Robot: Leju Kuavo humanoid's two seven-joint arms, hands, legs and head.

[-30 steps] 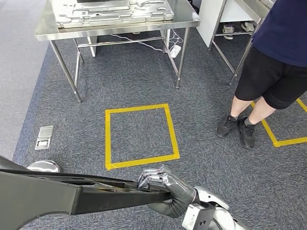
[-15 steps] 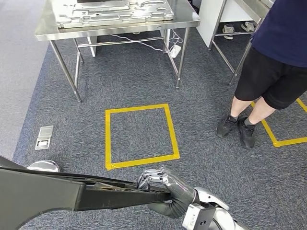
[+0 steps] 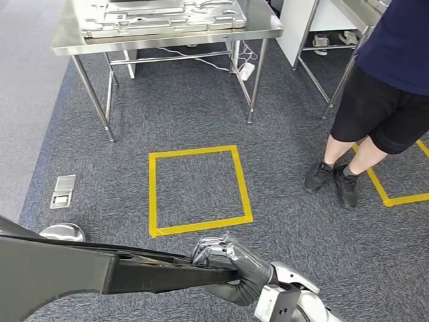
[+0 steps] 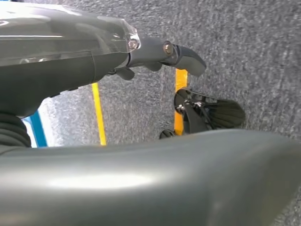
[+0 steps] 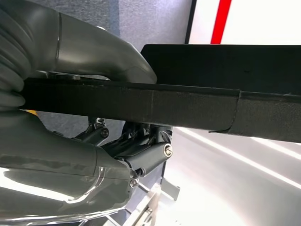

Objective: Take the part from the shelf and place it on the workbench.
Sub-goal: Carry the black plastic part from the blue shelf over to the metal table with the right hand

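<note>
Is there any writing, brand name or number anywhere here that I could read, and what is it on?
No readable text anywhere.
The white label on the right wrist carries a dark mark, too small to read.
The black part, metal workbench and yellow floor tape bear no visible writing.

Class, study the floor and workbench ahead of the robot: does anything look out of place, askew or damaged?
Nothing stands out. The yellow tape square lies flat and whole on the carpet, the workbench stands level, and the right hand grips the long dark part. A person stands to the right.
</note>
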